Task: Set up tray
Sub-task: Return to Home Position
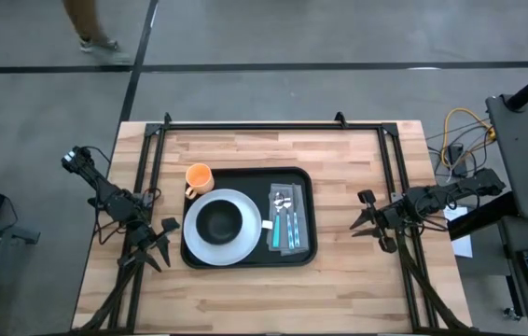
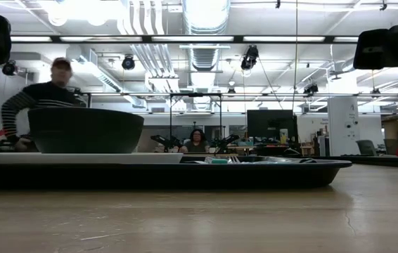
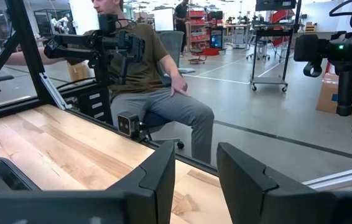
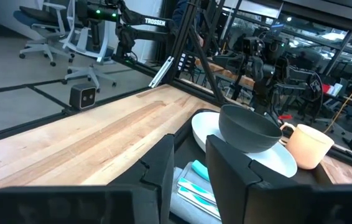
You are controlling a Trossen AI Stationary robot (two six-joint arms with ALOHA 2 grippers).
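We see a robotics laboratory: exposed pale ceiling ducts (image 2: 206,21), a grey concrete floor (image 1: 339,33), white rolling office chairs (image 4: 92,40), red storage shelves (image 3: 198,22) and another black arm rig lettered TROSSEN (image 4: 153,22) beyond the wooden table (image 1: 245,299).

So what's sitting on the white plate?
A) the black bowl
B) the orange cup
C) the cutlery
A: seen from above, the bowl sits in the middle of the plate on the tray. The cup stands beside the plate, and the cutlery lies off to the plate's side.
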